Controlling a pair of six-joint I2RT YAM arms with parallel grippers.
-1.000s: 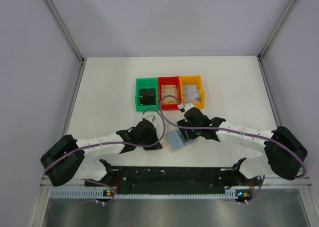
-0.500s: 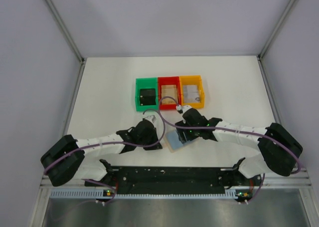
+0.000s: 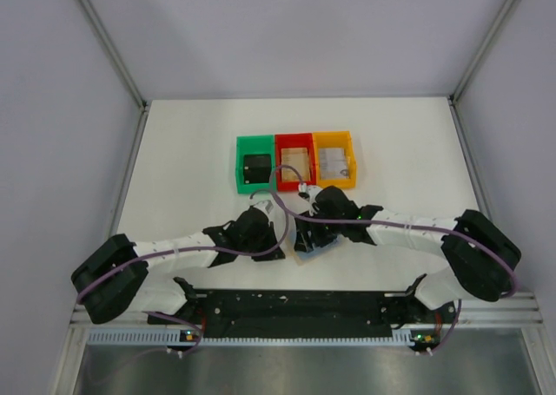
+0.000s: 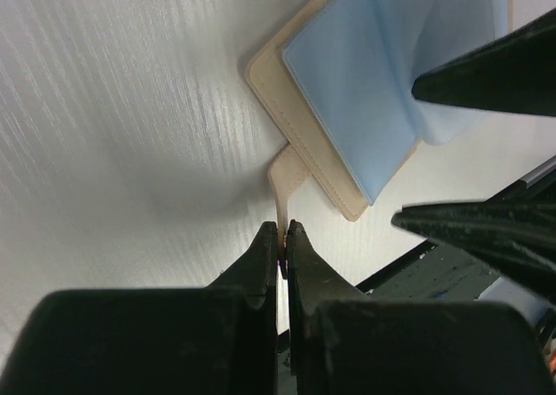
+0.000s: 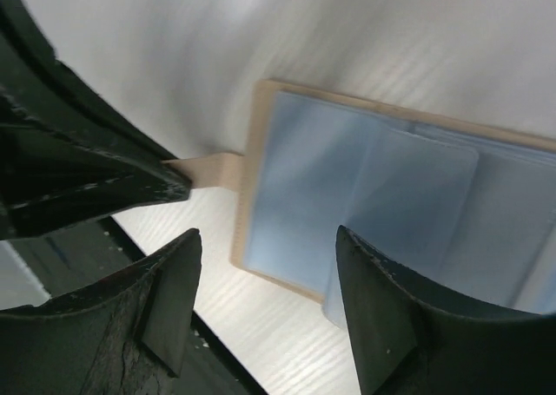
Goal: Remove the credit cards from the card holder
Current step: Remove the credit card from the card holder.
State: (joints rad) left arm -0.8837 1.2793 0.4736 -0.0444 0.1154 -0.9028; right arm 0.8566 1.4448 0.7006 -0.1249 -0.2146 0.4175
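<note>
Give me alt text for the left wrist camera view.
The left gripper pinches the tan tab of the open card holder, which lies light-blue side up on the white table. The open right gripper hangs over it at right.

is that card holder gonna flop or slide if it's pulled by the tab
Probably floppy: its thin tab bends up where the left fingers pinch it. The card holder looks thin and light, so it may slide on the smooth table. The blue pockets bulge, so likely soft.
</note>
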